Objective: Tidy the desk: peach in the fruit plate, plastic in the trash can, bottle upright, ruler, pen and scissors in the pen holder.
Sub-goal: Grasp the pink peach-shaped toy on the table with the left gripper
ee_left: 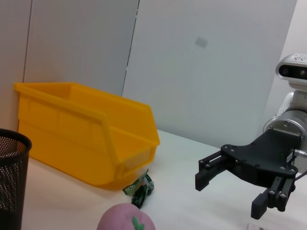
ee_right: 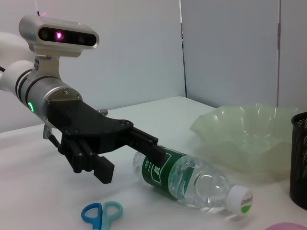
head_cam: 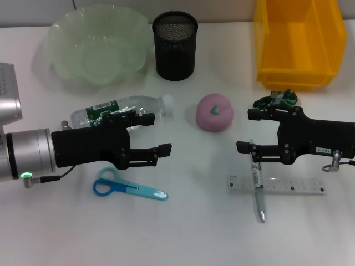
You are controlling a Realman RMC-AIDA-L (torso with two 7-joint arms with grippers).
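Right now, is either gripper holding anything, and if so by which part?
Nothing is held. The left gripper is open above the lying bottle, and the right gripper is open above the pen and ruler.

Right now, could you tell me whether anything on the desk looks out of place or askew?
Yes. The water bottle lies on its side beside the left gripper. The pen lies crossed over the ruler beneath the right gripper. A crumpled green wrapper sits outside the yellow bin.
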